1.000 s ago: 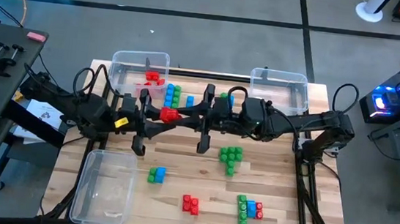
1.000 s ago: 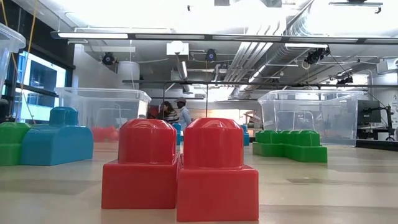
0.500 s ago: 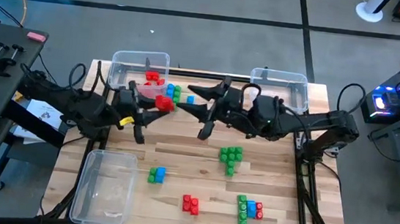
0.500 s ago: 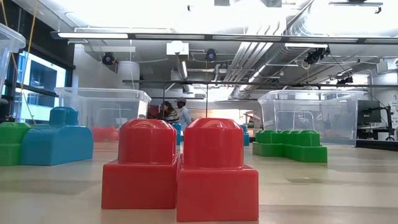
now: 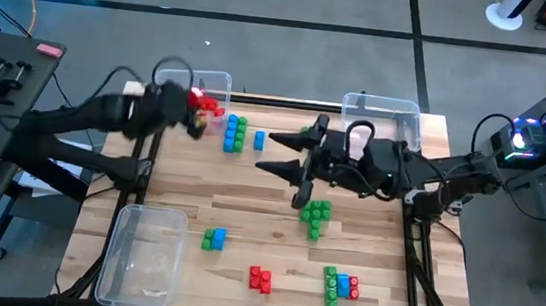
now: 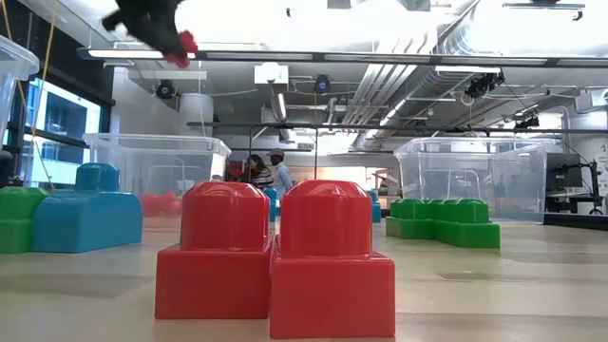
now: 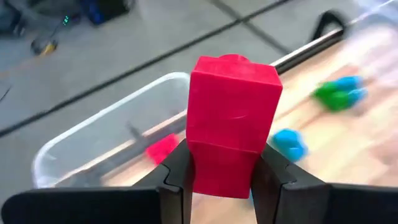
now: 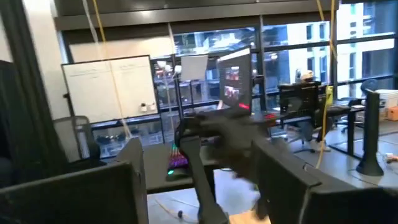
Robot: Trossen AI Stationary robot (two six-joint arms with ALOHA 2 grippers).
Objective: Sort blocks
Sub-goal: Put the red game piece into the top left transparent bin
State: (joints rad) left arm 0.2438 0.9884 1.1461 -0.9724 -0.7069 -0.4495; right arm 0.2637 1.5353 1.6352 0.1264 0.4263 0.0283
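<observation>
— Gripping anything, that left gripper [image 7: 219,180]?

— Yes, its fingers are clamped on a red block [image 7: 231,121], held up in the air over the far left bin [image 5: 191,83], where more red blocks [image 5: 208,106] lie

— And the right gripper [image 5: 291,158]?

— Fingers spread apart, nothing between them, above the middle of the table [image 5: 247,211] and near a green cluster [image 5: 314,215]

— Where are the other blocks?

— A blue and green group [image 5: 237,131] sits just beside the far left bin. A green and blue pair [image 5: 213,237], a red pair [image 5: 260,278] and a mixed cluster [image 5: 341,285] lie toward the near edge. One bin [image 5: 140,256] stands at the near left corner, another [image 5: 383,119] at the far right
</observation>
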